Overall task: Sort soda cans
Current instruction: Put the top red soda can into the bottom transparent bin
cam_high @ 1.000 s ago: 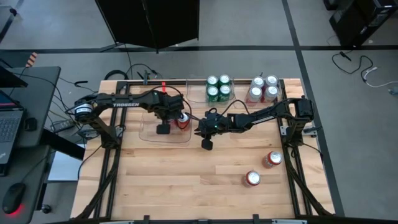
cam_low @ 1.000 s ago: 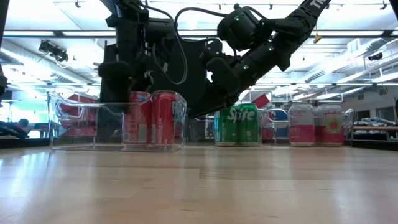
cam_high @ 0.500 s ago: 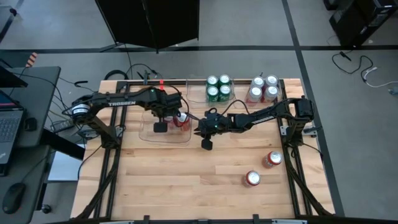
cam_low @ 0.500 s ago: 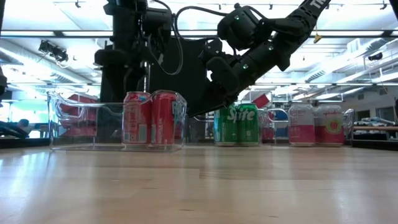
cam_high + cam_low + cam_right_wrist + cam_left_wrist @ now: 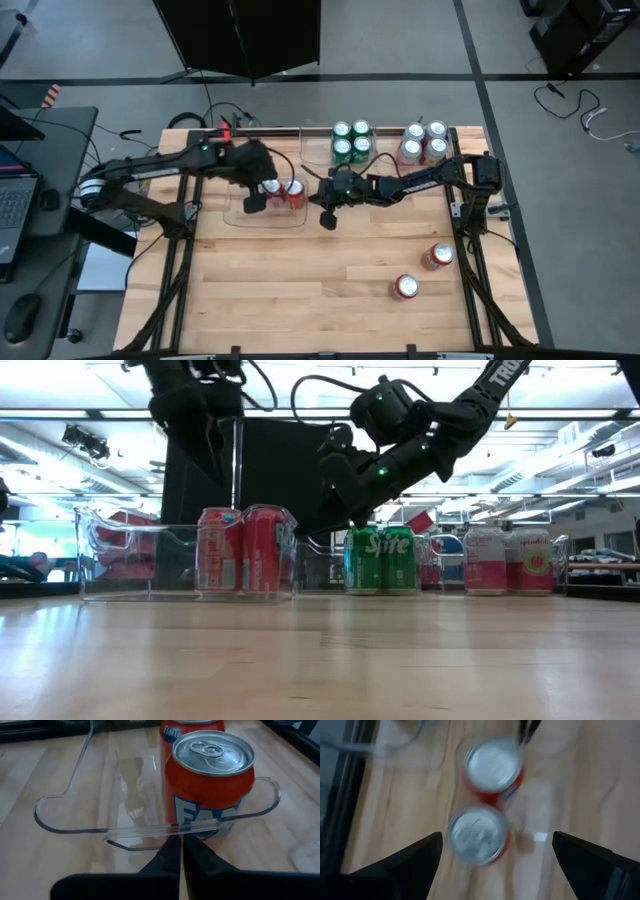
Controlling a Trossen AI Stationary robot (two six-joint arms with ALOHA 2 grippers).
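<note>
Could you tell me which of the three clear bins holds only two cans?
The leftmost bin, holding two red cans; the other two bins hold four green cans and four silver-white cans.

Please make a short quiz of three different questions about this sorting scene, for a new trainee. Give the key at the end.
1. True or false: two red cans stand inside the clear bin under the left gripper.
2. How many red cans lie loose on the table, outside any bin?
A) one
B) two
C) four
3. Fill in: the right gripper, just outside the bin with the red cans, has its fingers ____.

Key
1. True. The left wrist view shows both silver tops between that gripper's open fingers.
2. B: one loose can and another loose can, near the right arm's base.
3. Shut, holding nothing.
</note>
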